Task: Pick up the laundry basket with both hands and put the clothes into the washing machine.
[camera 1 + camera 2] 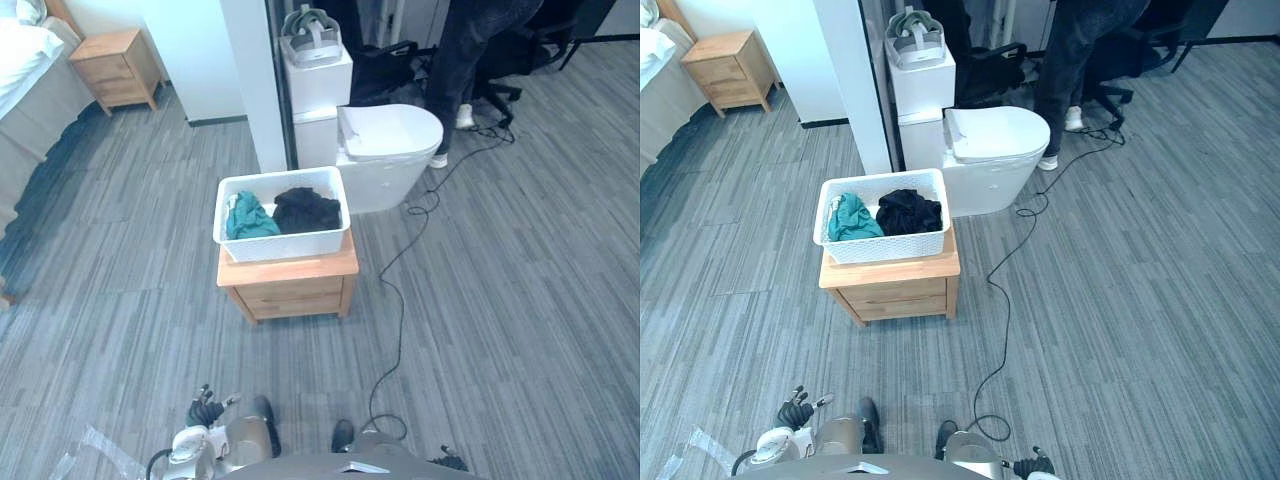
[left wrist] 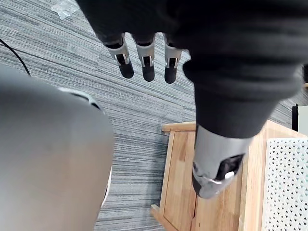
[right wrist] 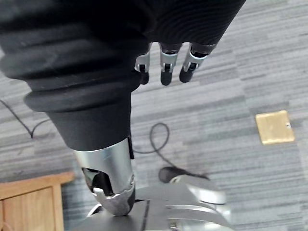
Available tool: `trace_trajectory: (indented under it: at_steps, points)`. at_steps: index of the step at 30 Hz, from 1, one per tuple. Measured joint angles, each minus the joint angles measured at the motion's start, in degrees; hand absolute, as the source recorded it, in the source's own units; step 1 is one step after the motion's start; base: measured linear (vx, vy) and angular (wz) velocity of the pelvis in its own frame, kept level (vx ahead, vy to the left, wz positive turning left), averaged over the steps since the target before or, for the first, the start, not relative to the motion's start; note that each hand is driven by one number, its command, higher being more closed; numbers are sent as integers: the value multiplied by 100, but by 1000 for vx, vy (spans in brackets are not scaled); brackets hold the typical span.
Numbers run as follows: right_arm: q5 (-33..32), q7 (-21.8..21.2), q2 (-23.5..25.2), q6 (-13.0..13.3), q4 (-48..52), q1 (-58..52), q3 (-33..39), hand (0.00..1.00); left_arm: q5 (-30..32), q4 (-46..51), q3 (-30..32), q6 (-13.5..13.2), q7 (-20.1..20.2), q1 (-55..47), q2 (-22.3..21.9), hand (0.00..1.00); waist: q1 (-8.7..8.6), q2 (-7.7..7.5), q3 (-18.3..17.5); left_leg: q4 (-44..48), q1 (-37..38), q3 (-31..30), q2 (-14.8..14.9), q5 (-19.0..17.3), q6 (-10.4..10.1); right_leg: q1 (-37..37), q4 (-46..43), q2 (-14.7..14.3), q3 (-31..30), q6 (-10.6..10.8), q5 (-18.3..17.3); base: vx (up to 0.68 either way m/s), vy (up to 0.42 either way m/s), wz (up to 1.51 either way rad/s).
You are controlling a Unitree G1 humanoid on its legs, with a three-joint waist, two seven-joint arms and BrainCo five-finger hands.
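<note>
Laundry basket (image 1: 285, 244) sits on a small wooden bench (image 1: 290, 286), out in front. It's thin perforated plastic, so probably light and a bit flexy. The teal cloth (image 1: 248, 218) and black cloth (image 1: 306, 210) inside are soft and loose. Best hold is likely the two short-side rims, one hand each. Left hand (image 2: 147, 61) and right hand (image 3: 166, 67) hang low, well apart from the basket, fingers near straight, holding nothing.

Left robot hand (image 2: 226, 86): dark ribbed cover, silver dark-tipped fingers (image 2: 147, 62)
</note>
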State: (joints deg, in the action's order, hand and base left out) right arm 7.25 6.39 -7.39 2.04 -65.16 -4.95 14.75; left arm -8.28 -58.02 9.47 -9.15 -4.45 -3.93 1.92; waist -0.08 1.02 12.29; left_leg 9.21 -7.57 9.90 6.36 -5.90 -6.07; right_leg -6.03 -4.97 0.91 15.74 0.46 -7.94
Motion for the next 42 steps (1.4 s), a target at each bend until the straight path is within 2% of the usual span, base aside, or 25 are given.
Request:
trace_trajectory:
  at_steps: [4, 5, 8, 9, 10, 11, 12, 13, 15, 17, 18, 19, 20, 21, 23, 24, 25, 26, 29, 32, 35, 37, 38, 39, 42]
  points:
    - [172, 8, -44, 16, -2, 24, -68, 0, -2, -71, 63, -3, -14, -5, -7, 0, 93, 76, -35, -123, 71, -209, 94, 392, 50, -296, -123, 18, -291, 334, -294, 254, 248, -48]
    - [177, 10, -85, 21, -3, 7, -117, 0, -18, -129, 86, -2, -11, -3, -8, 0, 86, 152, -68, 99, 35, -195, 118, 815, 251, -322, -281, 31, -436, 446, -486, 270, 348, -43]
    - [172, 10, 9, 26, -56, 36, -106, 0, -10, -130, 166, 1, -3, 4, 157, 0, 52, -158, -206, 858, -206, -9, -356, -48, 560, -224, -689, 639, -595, 767, -837, 355, 403, -14]
    - [158, 11, 3, 30, -45, 7, -64, 0, -6, -136, 156, 4, -4, 11, 156, 0, 48, -216, -232, 982, -182, 59, -542, -255, 696, 90, -1450, 830, -810, 679, -758, 398, 402, 1]
    - [148, 16, -4, 33, 0, 29, -33, 0, -6, -158, 152, 11, -5, 19, 162, 0, 57, -216, -231, 983, -126, 131, -613, -300, 743, 352, -2031, 937, -937, 696, -799, 334, 298, -11]
    - [147, 24, -27, 38, 121, 104, -5, 0, 1, -183, 125, 23, -9, 18, 206, 0, 42, -149, -189, 977, 38, 213, -683, -342, 856, 881, -3253, 1062, -1167, 645, -763, 304, 250, -10]
    - [146, 41, -31, 52, 164, 167, -12, 0, 9, -262, 9, 54, -12, -10, 280, 0, 15, -117, -166, 908, 281, 282, -720, -394, 896, 1160, -4058, 1102, -1182, 643, -793, 298, 219, -9]
    - [146, 48, -30, 50, 173, 199, -26, 0, 8, -289, -67, 55, -16, -40, 337, 0, 19, -115, -165, 814, 430, 300, -743, -402, 895, 1235, -4211, 1098, -1145, 610, -845, 297, 144, -2]
    - [152, 113, -66, 47, 220, 318, -253, 0, 4, -315, -133, 58, -26, -140, 423, 0, 10, -105, -168, 374, 897, 320, -743, -389, 874, 1334, -3783, 1034, -616, 577, -1041, 278, 84, -10]
    - [153, 150, -79, 50, 325, 347, -425, 0, -5, -327, -234, 59, -32, -144, 423, 0, 8, -93, -163, 271, 970, 332, -689, -384, 826, 1451, -3109, 878, -530, 571, -1039, 212, 12, -8]
    - [150, 170, -107, 60, 357, 355, -517, 0, -11, -327, -319, 56, -29, -137, 438, 0, 0, -86, -159, 240, 963, 324, -647, -387, 768, 1561, -2495, 752, -575, 490, -917, 244, -52, 1]
    - [151, 170, -85, 53, 344, 337, -563, 0, -18, -324, -348, 44, -29, -127, 457, 0, 0, -120, -170, 239, 972, 294, -654, -418, 686, 1525, -1737, 677, -616, 365, -410, 235, -85, 7]
    - [152, 170, -56, 52, 341, 314, -562, 0, -19, -323, -346, 37, -29, -124, 477, 0, -2, -168, -176, 240, 992, 270, -693, -446, 643, 1516, -1459, 696, -613, 314, -1, 204, -144, 20]
    - [144, 175, -65, 59, 336, 300, -544, 0, -31, -328, -342, 37, -46, -95, 449, 0, -33, -137, -146, 237, 1084, 145, -646, -480, 560, 1396, -1398, 664, -542, 290, 162, 199, -161, 20]
    - [166, 169, -177, 54, 291, 282, -560, 0, -33, -325, -336, 5, -47, -103, 293, 0, -53, 75, -195, 103, 1109, 89, -499, -446, 410, 1238, -1094, 502, -432, 220, 217, 204, -165, 12]
    - [170, 167, -191, 53, 278, 280, -558, 0, -31, -324, -330, 4, -46, -100, 264, 0, -63, 92, -188, 51, 1131, 77, -476, -429, 382, 1200, -1040, 474, -400, 208, 226, 147, -136, 15]
    - [180, 166, -193, 51, 214, 277, -550, 0, -10, -324, -329, 2, -35, -90, 231, 0, -84, 111, -194, -91, 1201, -29, -448, -333, 232, 1102, -923, 432, -313, 190, 237, 88, -100, 25]
    - [210, 165, -187, 51, 181, 276, -551, 0, 15, -324, -329, 1, -30, -82, 214, 0, -91, 106, -193, -164, 1244, -96, -429, -282, 159, 1018, -827, 407, -238, 170, 250, 83, -121, 32]
    - [213, 165, -156, 49, 115, 276, -517, 0, 11, -314, -309, -5, -29, -59, 184, 0, -60, 103, -205, -272, 1211, -271, -371, -179, 231, 900, -587, 318, -61, 99, 324, 35, -89, 29]
    - [215, 167, -63, 48, 114, 278, -480, 0, -63, -165, -211, -15, -39, -56, 188, 0, -23, -11, -142, -422, 1111, -417, -392, 30, 249, 849, -317, 292, 96, 74, 483, -39, -47, 31]
    - [212, 179, -3, 62, 152, 289, -429, 0, -499, 1055, -23, -33, -173, -434, 3, 0, 65, -107, -35, -427, 891, -540, -436, 194, 271, 970, -291, 334, 239, 48, 556, -103, -27, 30]
    - [212, 227, -31, 73, 367, 245, -489, 0, -1336, 3034, -17, -217, -183, -1023, -156, 0, 272, -53, 48, -399, 664, -538, -450, 254, 306, 1294, -497, 410, 238, 8, 410, -181, -22, 10]
    - [212, 254, -41, 81, 426, 234, -519, 0, -1458, 3580, 48, -254, -182, -1115, -181, 0, 297, -85, 69, -395, 640, -529, -441, 236, 311, 1356, -556, 420, 238, 8, 394, -191, -30, 0]
    - [214, 275, -57, 102, 616, 213, -573, 0, -1899, 4585, 294, -451, -132, -1306, -208, 0, 325, -47, 188, -288, 550, -454, -387, 81, 330, 1440, -633, 408, 240, 21, 373, -199, -48, -4]
    - [223, 288, -191, 151, 944, 124, -810, 0, -2496, 6312, 1060, -844, -175, -1359, -152, 0, 377, 89, 299, 5, 240, -198, -250, -61, 342, 1677, -789, 385, 182, -20, 439, -154, -52, -28]
